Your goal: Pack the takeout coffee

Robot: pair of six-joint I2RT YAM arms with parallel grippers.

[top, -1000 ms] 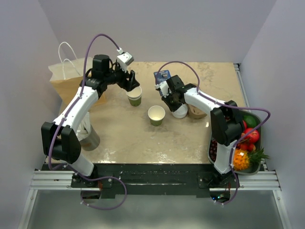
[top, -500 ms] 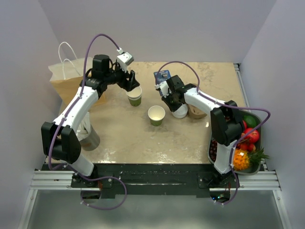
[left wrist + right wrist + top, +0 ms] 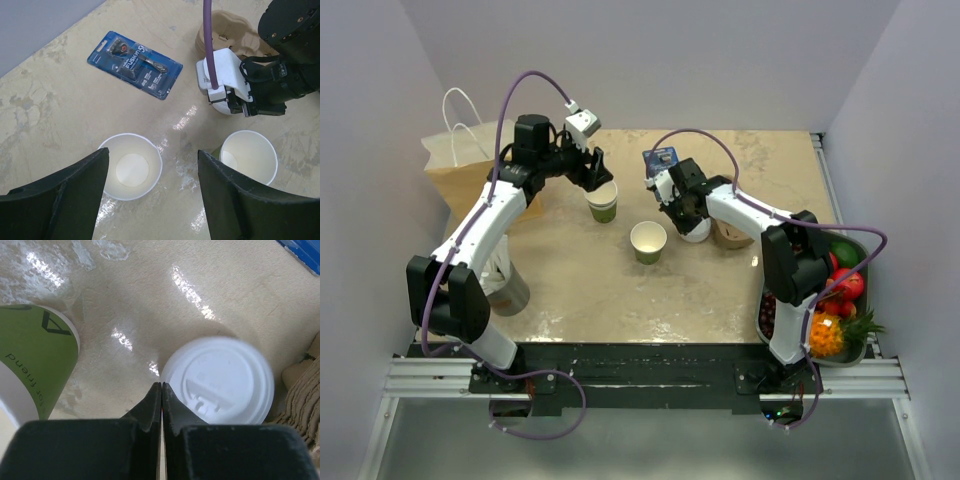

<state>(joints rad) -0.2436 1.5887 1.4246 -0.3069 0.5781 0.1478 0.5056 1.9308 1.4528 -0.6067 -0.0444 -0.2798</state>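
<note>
No lidded cup shows. Two green-and-cream paper cups stand open: one (image 3: 603,203) under my left gripper (image 3: 597,180), one (image 3: 648,241) at mid-table. In the left wrist view the first cup (image 3: 130,166) sits between the wide-open fingers (image 3: 153,161), nearer the left one, and the second cup (image 3: 248,157) lies outside the right finger. A round white lid (image 3: 697,232) lies flat on the table. My right gripper (image 3: 682,214) is shut, and its tips (image 3: 161,385) sit at the rim of the lid (image 3: 222,382). Nothing shows between the jaws.
A brown paper bag (image 3: 470,168) with white handles stands at the far left. A blue razor pack (image 3: 661,157) lies behind the right gripper. A cardboard cup carrier (image 3: 733,237) sits right of the lid. A fruit bowl (image 3: 841,300) is at the right edge.
My right gripper has closed. The left arm has not moved.
</note>
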